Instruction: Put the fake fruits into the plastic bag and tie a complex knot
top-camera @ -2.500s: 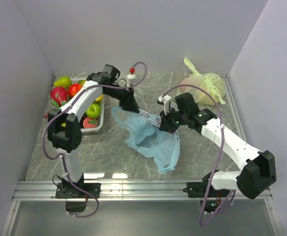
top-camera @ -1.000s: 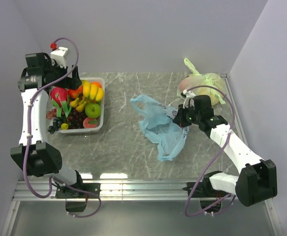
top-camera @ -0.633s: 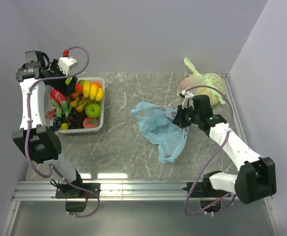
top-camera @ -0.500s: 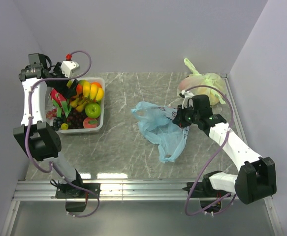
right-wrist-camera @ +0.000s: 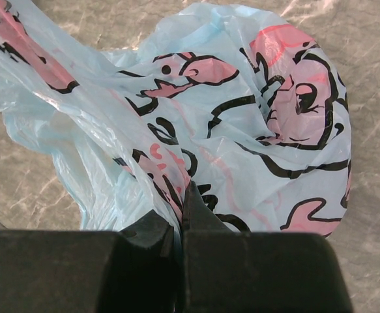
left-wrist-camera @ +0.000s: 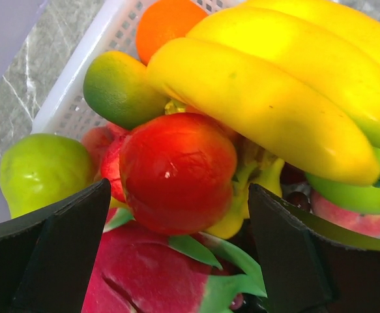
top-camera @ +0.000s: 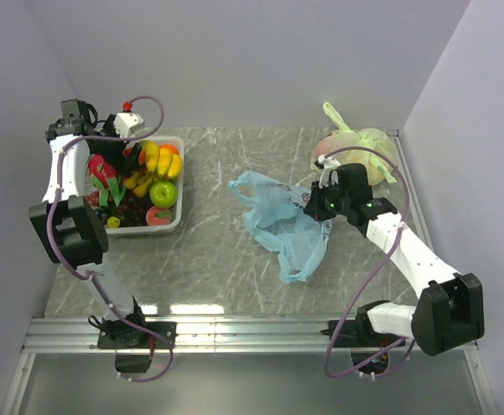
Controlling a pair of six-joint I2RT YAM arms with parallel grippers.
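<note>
Since the earliest view the left arm (top-camera: 54, 173) has swung away from the plastic bag (top-camera: 282, 229) in the middle of the table (top-camera: 208, 268) to the white tray (top-camera: 148, 229) at the upper left of the top frame, and over the last second it has dropped lower over the fake fruits; the bag itself has barely shifted; the left jaws now stand wide apart astride a red apple (left-wrist-camera: 176, 173) and hold nothing, with the bananas (left-wrist-camera: 268, 98) just to the upper right of it and a dragon fruit (left-wrist-camera: 144, 280) below; that reads as the first pick about to begin, since every fruit visible sits in the tray and none shows in the bag; the right jaws are pressed fully together on a gathered fold of the bag's film at the bag's right side, presumably keeping it in place for loading; no knot is tied in it yet; the yellow-green tied bag (top-camera: 364, 151) lies apart at the upper right; the blue bag (right-wrist-camera: 242, 130) carries pink cartoon shapes outlined in black, but no readable words, and no brand or label shows on fruit or tray.
</note>
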